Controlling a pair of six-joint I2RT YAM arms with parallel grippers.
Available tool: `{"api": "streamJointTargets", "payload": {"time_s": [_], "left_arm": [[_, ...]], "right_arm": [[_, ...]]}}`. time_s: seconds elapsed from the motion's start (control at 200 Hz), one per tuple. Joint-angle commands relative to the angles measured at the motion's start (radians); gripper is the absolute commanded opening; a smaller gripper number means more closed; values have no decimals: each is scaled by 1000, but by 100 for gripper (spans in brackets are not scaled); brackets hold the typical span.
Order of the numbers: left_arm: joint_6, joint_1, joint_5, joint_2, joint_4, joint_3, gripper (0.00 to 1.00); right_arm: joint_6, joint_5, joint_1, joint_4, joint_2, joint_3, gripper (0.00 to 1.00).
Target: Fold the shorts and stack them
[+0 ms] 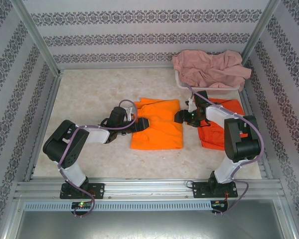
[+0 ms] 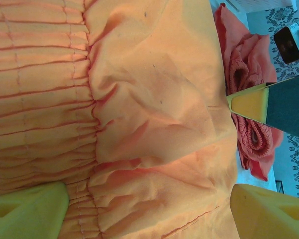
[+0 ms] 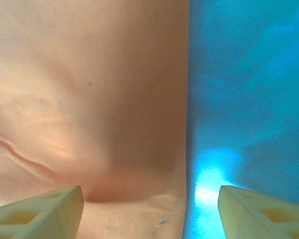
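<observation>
Shorts in bright orange, the middle shorts (image 1: 157,127), lie folded into a rough rectangle on the table (image 1: 89,99), midway between the two arms. In the left wrist view their gathered waist runs down the left side, with creased plain cloth (image 2: 154,99) to its right.

The left gripper (image 1: 142,123) sits at the left edge of the middle shorts. Its fingers (image 2: 27,209) stand wide apart over the cloth and clamp nothing; whether the tips touch the cloth I cannot tell.

The right gripper (image 1: 182,118) is at the right edge of the same shorts, facing the left one across them. Its fingers (image 3: 37,209) are also spread, one over the cloth and the other over bare table, with the straight cloth edge between them. One finger (image 2: 249,102) of it shows in the left wrist view, at the far side of the orange cloth.

Just right of the middle shorts lie the right shorts (image 1: 224,132), also orange, folded flat and partly under the right arm. They appear redder and rumpled in the left wrist view (image 2: 244,64).

The pink shorts (image 1: 209,69) are heaped loosely in the white basket (image 1: 182,85) at the far right corner, spilling over its rim.

Patterned walls (image 1: 139,40) close in the table on three sides.
</observation>
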Motion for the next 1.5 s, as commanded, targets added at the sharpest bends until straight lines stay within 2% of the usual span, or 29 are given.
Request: {"api": "streamJointTargets", "payload": {"time_s": [0.0, 0.3, 0.42, 0.455, 0.505, 0.659, 0.924, 1.019, 1.164, 1.499], "left_arm": [[-19, 1, -21, 56, -103, -35, 86], [-17, 1, -20, 52, -105, -35, 86], [-21, 1, -26, 37, -108, -33, 86], [-23, 1, -28, 29, -110, -30, 86], [-26, 2, -29, 15, -112, -29, 87], [-20, 2, -55, -60, -146, -27, 88], [25, 3, -116, -186, -237, -26, 96], [28, 2, -124, -206, -241, -33, 100], [24, 5, -129, -221, -238, -46, 100], [23, 5, -132, -231, -227, -66, 100]], "right_arm": [[-12, -12, 13, -19, 37, 28, 68], [6, -57, 29, -7, 76, 30, 44], [7, -48, 43, -13, 71, 39, 26], [7, -33, 48, -20, 65, 43, 18], [7, -9, 51, -30, 53, 49, 0], [-24, 126, 62, -107, -11, 74, 0], [-157, 385, 67, -354, -185, 189, 0], [-212, 466, 67, -460, -204, 255, 0], [-269, 604, 58, -579, -215, 350, 0], [-364, 764, 36, -708, -227, 532, 0]]}}
